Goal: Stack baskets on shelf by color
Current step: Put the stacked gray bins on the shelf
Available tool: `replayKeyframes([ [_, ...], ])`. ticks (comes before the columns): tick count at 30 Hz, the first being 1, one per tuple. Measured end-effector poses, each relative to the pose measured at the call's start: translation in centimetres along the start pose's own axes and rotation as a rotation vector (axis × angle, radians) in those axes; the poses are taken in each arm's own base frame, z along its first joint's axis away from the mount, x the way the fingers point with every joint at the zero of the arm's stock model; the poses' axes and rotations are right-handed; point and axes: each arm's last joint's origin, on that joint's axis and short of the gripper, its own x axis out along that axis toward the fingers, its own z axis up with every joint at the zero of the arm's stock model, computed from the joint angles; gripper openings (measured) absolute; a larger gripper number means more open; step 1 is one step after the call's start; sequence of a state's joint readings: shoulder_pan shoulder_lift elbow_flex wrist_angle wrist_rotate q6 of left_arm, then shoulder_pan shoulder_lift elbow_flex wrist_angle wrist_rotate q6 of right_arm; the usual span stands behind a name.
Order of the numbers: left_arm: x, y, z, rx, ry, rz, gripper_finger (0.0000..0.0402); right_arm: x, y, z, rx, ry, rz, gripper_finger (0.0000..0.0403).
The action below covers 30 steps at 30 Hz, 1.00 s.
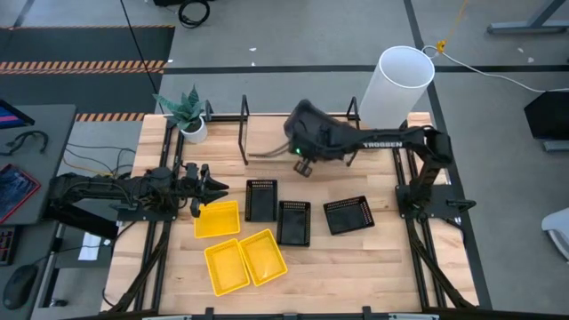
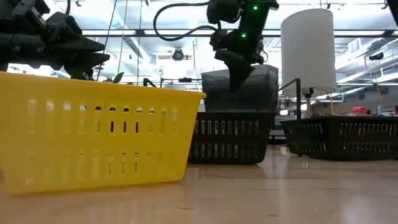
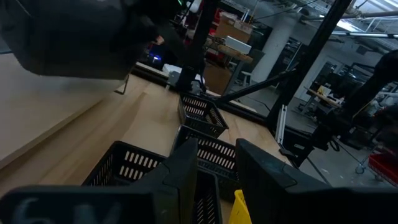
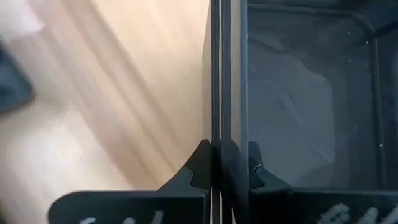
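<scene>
Overhead, right gripper [image 1: 305, 166] sits at the shelf [image 1: 267, 133], fingers [image 4: 205, 163] pinched on the rim of a grey basket [image 4: 311, 106]. Grey basket at the shelf, back of the surface [image 1: 356, 267]. Left gripper [image 1: 213, 188] hovers over the nearest yellow basket [image 1: 218, 220], fingers [image 3: 186, 168] slightly parted, holding nothing. Two more yellow baskets [image 1: 244, 262] lie side by side toward the front. Three black baskets [image 1: 292, 222] spread mid-surface, all apart from the shelf. White cylinder [image 1: 397, 84] at the rear right.
</scene>
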State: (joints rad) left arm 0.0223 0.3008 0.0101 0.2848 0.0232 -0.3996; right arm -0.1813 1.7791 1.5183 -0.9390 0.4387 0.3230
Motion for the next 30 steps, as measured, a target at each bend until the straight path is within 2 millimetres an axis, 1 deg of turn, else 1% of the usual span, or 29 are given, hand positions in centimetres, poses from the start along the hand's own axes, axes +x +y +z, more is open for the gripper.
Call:
replayKeyframes([
  [3, 0.0, 0.0, 0.0, 0.000, 0.000, 0.000, 0.0117, 0.5, -1.3, 0.7, 0.080, 0.020, 0.031, 0.0019],
  [9, 0.0, 0.0, 0.0, 0.000, 0.000, 0.000, 0.0117, 1.9, -3.1, 0.5, 0.189, 0.065, 0.003, 0.0019],
  [16, 0.0, 0.0, 0.0, 0.000, 0.001, 0.000, 0.0117, 2.4, -3.9, 0.5, 0.303, 0.054, -0.046, 0.0019],
  [22, 0.0, 0.0, 0.0, 0.000, 0.001, 0.000, 0.0117, 2.7, -4.5, 0.6, 0.461, 0.045, -0.068, 0.0020],
  [26, 0.0, 0.0, 0.0, 0.000, 0.001, 0.000, 0.0117, 2.8, -4.6, 0.8, 0.545, 0.043, -0.039, 0.0020],
  [30, 0.0, 0.0, 0.0, 0.000, 0.000, 0.000, 0.0117, 3.1, -4.9, 1.6, 0.586, 0.000, 0.027, 0.0020],
])
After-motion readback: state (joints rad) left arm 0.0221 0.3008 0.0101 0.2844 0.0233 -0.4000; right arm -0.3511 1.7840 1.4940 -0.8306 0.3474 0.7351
